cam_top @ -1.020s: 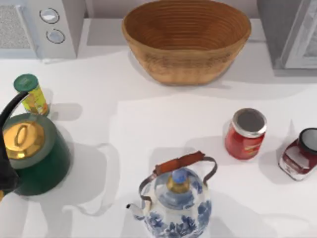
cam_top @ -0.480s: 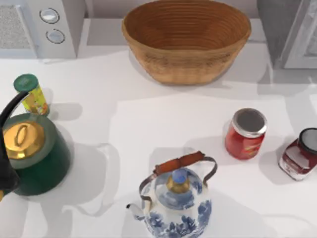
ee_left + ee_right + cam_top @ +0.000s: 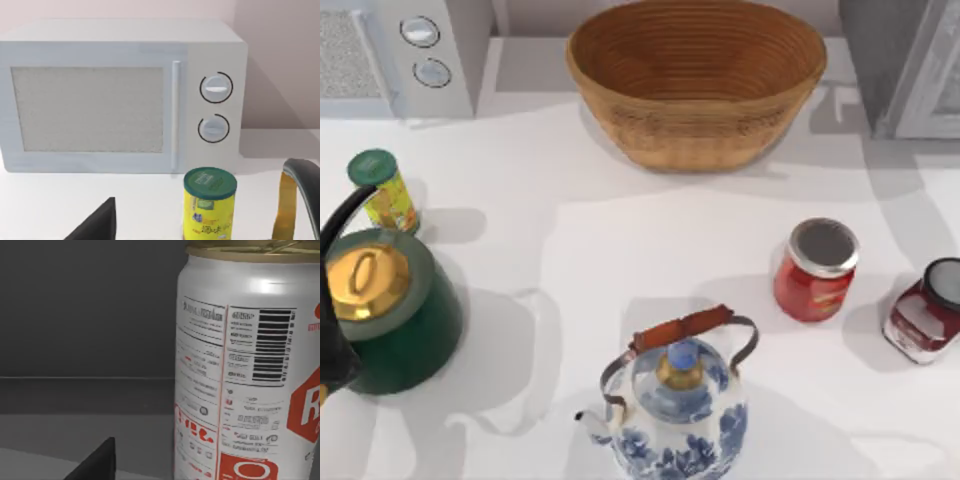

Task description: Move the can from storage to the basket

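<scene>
Silver can (image 3: 245, 370) unmoved inside storage (image 3: 905, 65)

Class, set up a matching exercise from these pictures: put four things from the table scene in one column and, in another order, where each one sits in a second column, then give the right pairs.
Things
1. basket
2. yellow tin
3. red jar
4. blue-and-white kettle

Places
A. at the front middle of the table
B. on the left side, just behind the green kettle
C. at the back middle of the table
D. on the right side, beside a dark glass jar

Pairs: 1-C, 2-B, 3-D, 4-A
</scene>
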`<state>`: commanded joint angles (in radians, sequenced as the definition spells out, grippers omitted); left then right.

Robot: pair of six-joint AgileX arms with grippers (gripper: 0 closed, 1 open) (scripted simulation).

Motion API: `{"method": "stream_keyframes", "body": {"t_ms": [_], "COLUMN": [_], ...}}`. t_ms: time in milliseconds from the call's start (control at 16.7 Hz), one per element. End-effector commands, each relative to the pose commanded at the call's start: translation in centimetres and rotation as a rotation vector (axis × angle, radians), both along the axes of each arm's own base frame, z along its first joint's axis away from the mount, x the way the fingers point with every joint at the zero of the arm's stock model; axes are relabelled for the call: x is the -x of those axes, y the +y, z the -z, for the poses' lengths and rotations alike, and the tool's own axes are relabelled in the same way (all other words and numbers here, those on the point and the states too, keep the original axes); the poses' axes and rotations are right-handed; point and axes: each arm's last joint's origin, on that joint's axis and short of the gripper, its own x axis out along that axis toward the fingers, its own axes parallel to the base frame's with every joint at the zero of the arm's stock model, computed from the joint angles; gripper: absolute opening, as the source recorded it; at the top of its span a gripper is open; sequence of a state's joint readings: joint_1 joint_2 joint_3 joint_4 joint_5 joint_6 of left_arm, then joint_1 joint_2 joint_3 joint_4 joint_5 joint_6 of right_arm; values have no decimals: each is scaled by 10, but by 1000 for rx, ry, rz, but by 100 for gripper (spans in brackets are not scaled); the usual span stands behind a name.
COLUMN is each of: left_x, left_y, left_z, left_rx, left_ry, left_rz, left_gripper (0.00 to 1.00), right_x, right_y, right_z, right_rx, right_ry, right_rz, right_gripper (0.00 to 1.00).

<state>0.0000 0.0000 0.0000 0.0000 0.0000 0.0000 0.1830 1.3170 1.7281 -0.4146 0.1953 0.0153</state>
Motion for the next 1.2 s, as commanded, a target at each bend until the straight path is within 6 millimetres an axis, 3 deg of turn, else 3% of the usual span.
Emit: {"method": "stream_keyframes", "body": {"t_ms": [960,1200], "left_x": [0,0], "left_y": [0,0], "left_z": [0,0], "left_rx": [0,0], "left_ry": [0,0], "left_rz": [0,0], "left_gripper": [100,100], "right_x": [-8,-33], "right_y": [-3,-3], "right_z": [1,0], "right_rx": [-2,-1], "right_ry": [-13,-10], "right_rz": [6,9], "right_gripper": [100,100]}}
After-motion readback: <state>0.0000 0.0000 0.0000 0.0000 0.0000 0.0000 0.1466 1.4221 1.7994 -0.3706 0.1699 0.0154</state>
